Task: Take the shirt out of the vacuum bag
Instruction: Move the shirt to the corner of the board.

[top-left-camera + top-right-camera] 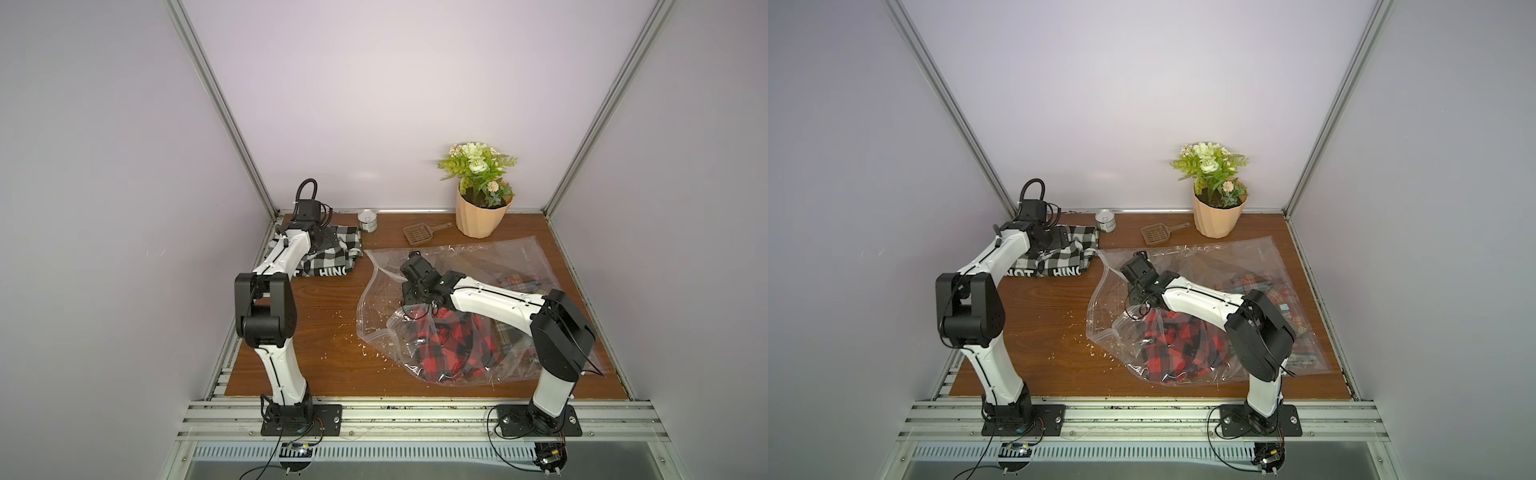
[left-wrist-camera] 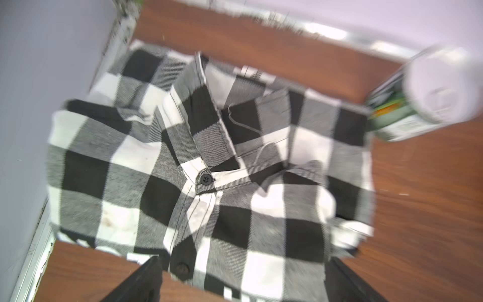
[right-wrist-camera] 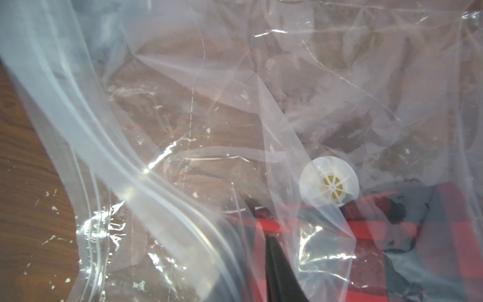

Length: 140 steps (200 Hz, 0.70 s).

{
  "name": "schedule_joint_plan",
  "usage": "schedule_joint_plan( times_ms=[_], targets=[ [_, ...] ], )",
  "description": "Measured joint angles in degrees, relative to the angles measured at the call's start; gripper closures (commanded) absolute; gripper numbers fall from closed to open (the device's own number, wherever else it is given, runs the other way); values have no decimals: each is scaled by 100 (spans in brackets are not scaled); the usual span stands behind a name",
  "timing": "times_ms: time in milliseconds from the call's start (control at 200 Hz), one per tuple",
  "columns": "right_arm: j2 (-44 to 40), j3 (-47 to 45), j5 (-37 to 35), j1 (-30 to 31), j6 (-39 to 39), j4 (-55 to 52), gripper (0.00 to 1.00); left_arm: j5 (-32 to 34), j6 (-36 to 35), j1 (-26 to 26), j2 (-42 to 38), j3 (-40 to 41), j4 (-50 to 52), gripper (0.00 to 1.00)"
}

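Hovering over the black-and-white checked flannel shirt [image 1: 334,255], the left gripper [image 2: 244,258] stands spread wide with nothing between its fingers. That shirt lies flat on the brown wooden table [image 1: 316,332], left of centre in both top views and just beside the large clear crinkly vacuum bag [image 1: 478,257]. It's out, by my reckoning, and parked near the back corner to keep the middle free. Over at right of centre, the right gripper [image 1: 409,296] is down at the bag's mouth, jaws narrow. One black finger [image 3: 277,261] shows under a fold of film, but whether it pinches the plastic I cannot tell. It looks placed to pin or lift the zip-seal edge [image 3: 125,157]. A red-and-black checked shirt [image 1: 449,349] sits bunched inside, just beside the round white valve [image 3: 329,180].
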<state>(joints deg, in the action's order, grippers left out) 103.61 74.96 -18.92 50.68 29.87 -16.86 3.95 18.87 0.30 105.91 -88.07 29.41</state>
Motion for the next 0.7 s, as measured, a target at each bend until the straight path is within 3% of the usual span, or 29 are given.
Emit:
schedule_joint_plan(
  times_ms=[240, 425, 580, 701],
  targets=[
    [-24, -66, 146, 0, -44, 79, 82, -573, 197, 42, -1276, 1517, -282, 0],
    [-120, -98, 317, 24, -55, 79, 91, -846, 435, -411, -2704, 2636, -374, 2],
    [-282, -105, 424, 116, -79, 59, 99, -1561, 822, -717, -4079, 3432, -765, 9],
    [-409, -103, 446, 254, -85, 26, 99, -1947, 1102, -1016, -4452, 4044, -1104, 16]
  ],
)
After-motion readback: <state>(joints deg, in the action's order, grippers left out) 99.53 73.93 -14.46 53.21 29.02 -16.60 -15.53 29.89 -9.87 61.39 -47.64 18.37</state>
